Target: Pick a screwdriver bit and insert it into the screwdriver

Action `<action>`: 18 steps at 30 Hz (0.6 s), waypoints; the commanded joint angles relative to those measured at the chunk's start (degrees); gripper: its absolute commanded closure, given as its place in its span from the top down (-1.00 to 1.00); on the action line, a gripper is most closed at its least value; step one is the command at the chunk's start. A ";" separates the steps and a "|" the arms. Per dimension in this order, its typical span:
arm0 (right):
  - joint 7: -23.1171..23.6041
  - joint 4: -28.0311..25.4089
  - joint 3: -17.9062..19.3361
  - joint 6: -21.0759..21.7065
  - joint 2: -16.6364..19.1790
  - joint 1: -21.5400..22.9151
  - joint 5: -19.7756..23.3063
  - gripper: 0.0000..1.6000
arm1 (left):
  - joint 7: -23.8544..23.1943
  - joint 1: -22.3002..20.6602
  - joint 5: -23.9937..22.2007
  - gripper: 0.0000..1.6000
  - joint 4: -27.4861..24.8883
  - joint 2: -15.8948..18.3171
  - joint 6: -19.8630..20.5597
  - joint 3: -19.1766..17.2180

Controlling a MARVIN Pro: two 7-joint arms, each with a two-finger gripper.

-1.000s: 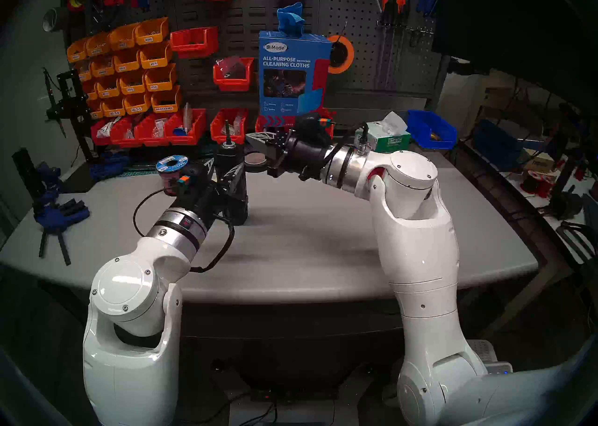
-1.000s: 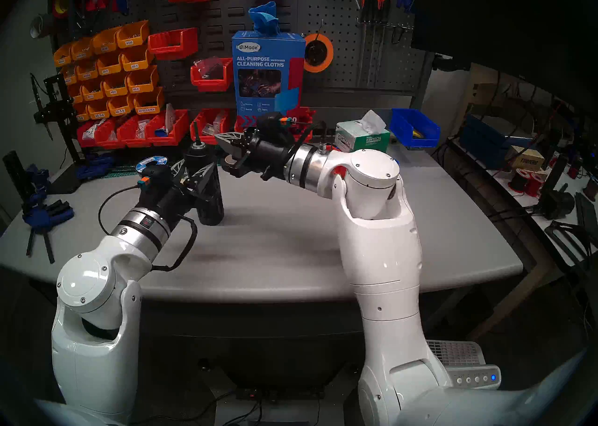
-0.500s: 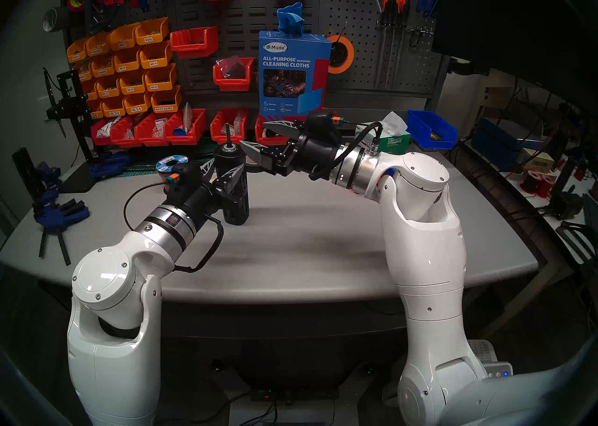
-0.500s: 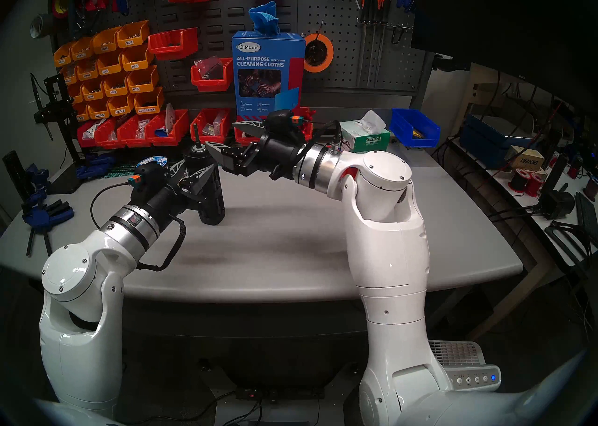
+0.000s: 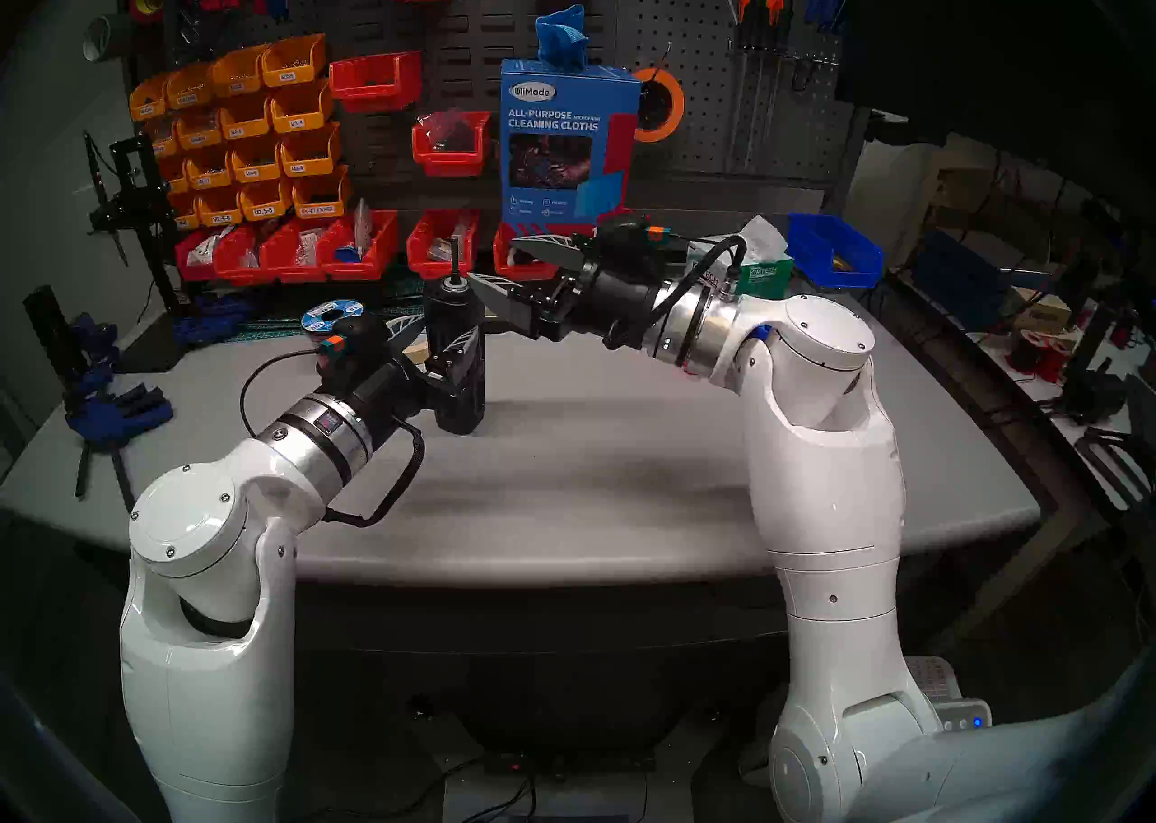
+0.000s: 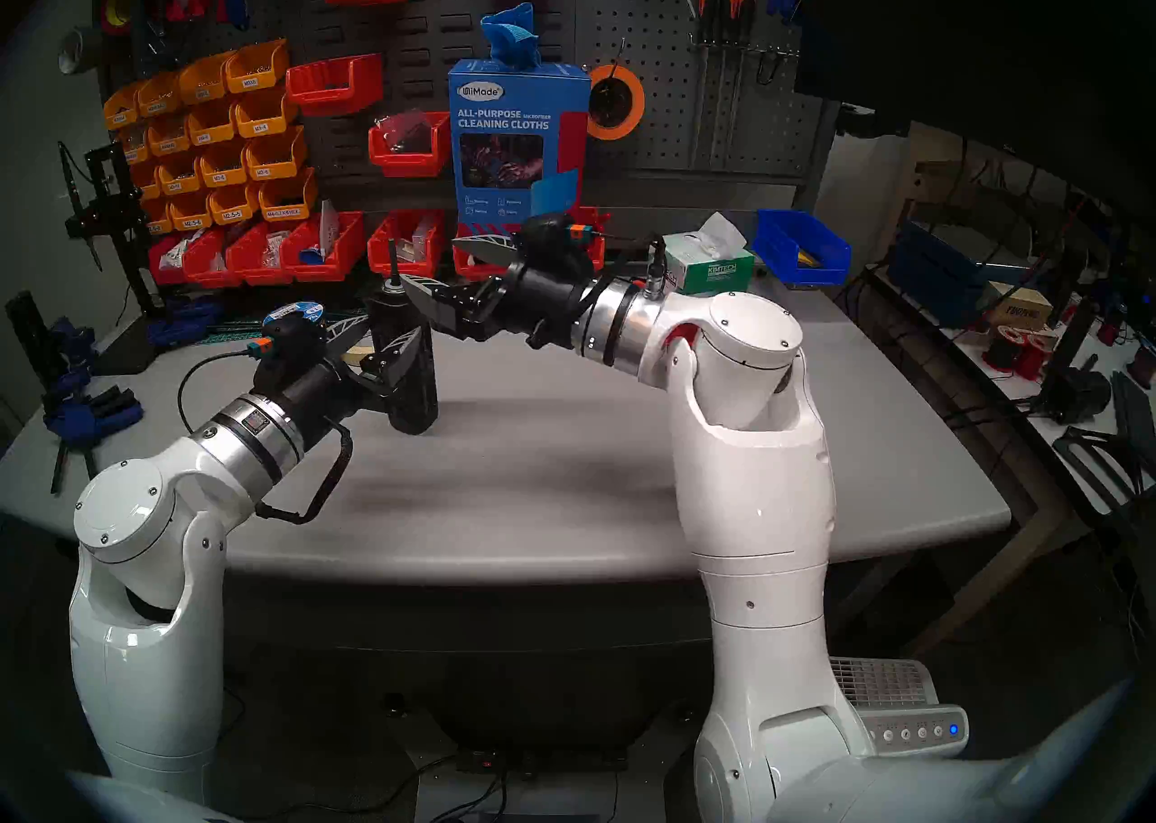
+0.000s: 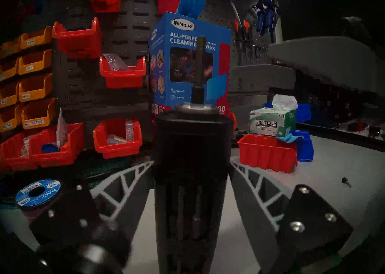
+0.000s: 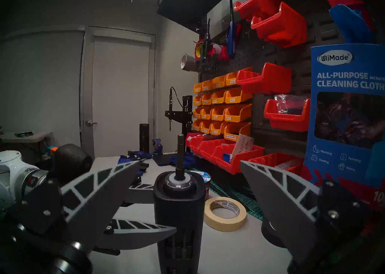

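Note:
The screwdriver (image 5: 458,365) (image 7: 190,184) (image 8: 179,215), a matte-black slotted cylinder, stands upright on the grey table. A thin dark screwdriver bit (image 5: 453,252) (image 7: 201,59) (image 8: 180,152) sticks up from its silver-ringed top socket. My left gripper (image 5: 438,334) (image 7: 191,161) is shut on the cylinder's middle, one finger on each side. My right gripper (image 5: 494,262) (image 8: 188,162) hovers level with the top of the tool, just right of it. Its jaws are wide open and touch neither bit nor cylinder.
A masking tape roll (image 8: 225,213) and a blue-labelled spool (image 5: 331,318) sit just behind the tool. Red bins (image 5: 369,249), a blue cloth box (image 5: 566,140) and a tissue box (image 5: 760,268) line the back. Blue clamps (image 5: 119,415) lie far left. A small screw (image 7: 346,182) lies right.
The right gripper has gone from shut to wide open beside the tool's top. The left arm has turned the screwdriver slightly.

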 commanded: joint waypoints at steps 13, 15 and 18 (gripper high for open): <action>0.24 -2.60 0.55 -0.22 -0.34 0.81 0.18 1.00 | -0.22 -0.92 -0.13 0.80 -0.86 0.21 0.40 0.01; 0.38 -2.67 0.47 -0.16 -0.38 0.91 0.19 1.00 | -0.26 -0.72 -0.09 0.72 -1.08 0.25 0.36 0.02; 0.60 -2.89 0.46 -0.17 -0.44 0.95 0.21 1.00 | -0.05 -0.50 0.26 0.76 -1.41 0.20 0.29 -0.15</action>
